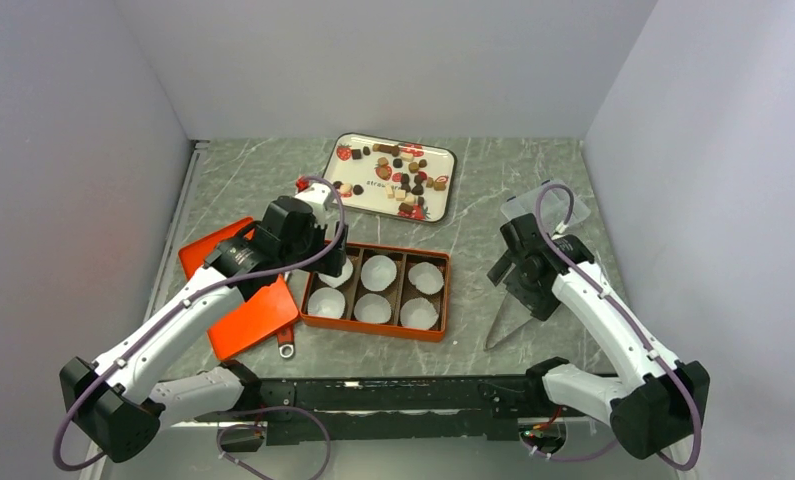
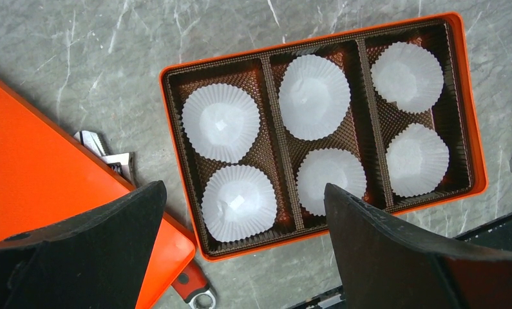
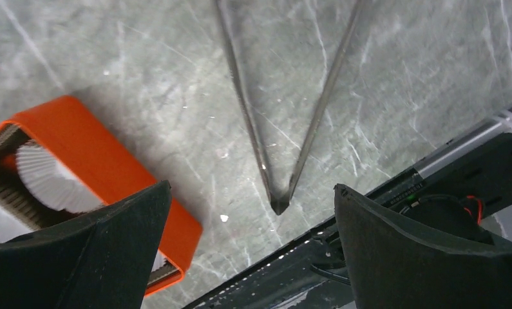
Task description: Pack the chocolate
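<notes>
1. Top external view: the small bite-size chocolate candies (image 1: 405,182), dark brown, tan and cream, lie scattered on a white rectangular tray with red strawberry prints (image 1: 365,195) at the far side of the grey marbled tabletop (image 1: 243,180)
   - Judged light, hard, smooth, apt to roll or skid, easily scuffed
   - Best taken one at a time across the widest sides with a gentle squeeze
   - The orange rectangular box with a brown insert (image 1: 445,295) sits near the tray, on its near side; its six white pleated paper cups (image 1: 378,272) are all empty
   - Left arm (image 1: 173,330) reaches over the box's left end; right arm (image 1: 613,320) is well to the right
2. Left wrist view: left jaws spread wide, holding nothing, above the box (image 2: 395,119)
   - The paper cups (image 2: 314,96) look flimsy; a nudge could tip them
   - A flat orange lid (image 2: 40,174) lies just beside the box, with a small red-handled tool (image 2: 198,290) at its corner
3. Right wrist view: right jaws parted, empty, over thin metal tongs (image 3: 279,205) lying splayed on the tabletop near the box's corner (image 3: 92,141)
   - Tongs likely suit such tiny candies better than the broad jaws
   - Closely crowded candies may hinder singling one out
</notes>
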You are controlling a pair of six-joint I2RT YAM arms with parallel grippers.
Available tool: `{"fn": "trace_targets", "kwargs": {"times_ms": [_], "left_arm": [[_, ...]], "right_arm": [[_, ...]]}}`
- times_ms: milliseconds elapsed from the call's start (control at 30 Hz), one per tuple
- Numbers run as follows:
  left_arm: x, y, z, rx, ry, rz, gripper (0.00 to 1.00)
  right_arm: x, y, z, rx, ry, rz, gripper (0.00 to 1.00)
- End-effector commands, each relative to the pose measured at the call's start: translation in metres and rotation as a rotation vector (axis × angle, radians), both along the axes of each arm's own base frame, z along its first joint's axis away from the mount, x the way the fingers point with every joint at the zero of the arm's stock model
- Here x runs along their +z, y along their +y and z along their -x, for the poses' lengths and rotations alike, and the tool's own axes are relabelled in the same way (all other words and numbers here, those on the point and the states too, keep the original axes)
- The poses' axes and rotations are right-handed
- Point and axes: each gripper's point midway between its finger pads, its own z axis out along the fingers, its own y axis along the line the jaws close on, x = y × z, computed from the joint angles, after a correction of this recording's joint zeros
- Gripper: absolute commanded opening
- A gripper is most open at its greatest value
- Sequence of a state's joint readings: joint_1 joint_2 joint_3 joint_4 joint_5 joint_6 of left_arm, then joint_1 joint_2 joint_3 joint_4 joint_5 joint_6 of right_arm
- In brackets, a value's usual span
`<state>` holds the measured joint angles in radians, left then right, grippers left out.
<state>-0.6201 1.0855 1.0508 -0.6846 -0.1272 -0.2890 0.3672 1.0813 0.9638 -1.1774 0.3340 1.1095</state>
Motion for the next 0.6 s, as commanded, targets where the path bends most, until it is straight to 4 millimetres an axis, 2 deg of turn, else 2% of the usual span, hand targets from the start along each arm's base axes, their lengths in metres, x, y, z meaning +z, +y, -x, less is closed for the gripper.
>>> {"fn": "trace_targets", "kwargs": {"times_ms": [0,100,333,567], "left_arm": [[0.009,-0.005,-0.001,-0.028,-0.036,0.051,0.99],[0.010,-0.008,0.002,-0.043,-0.035,0.070,1.00],[0.013,-0.009,0.003,-0.062,-0.047,0.085,0.99],[0.013,-0.009,0.004,-0.073,-0.052,0.081,0.99]], "right_arm": [[-0.022,-0.003,0.013,-0.068,0.068,-0.012,1.00],[-0.037,-0.001,0.007,-0.074,0.071,-0.036,1.00],[-0.064,0.004,-0.022,-0.074,-0.017,-0.077,1.00],[-0.089,-0.004,-0.017,-0.121,0.020,-0.056,1.00]]}}
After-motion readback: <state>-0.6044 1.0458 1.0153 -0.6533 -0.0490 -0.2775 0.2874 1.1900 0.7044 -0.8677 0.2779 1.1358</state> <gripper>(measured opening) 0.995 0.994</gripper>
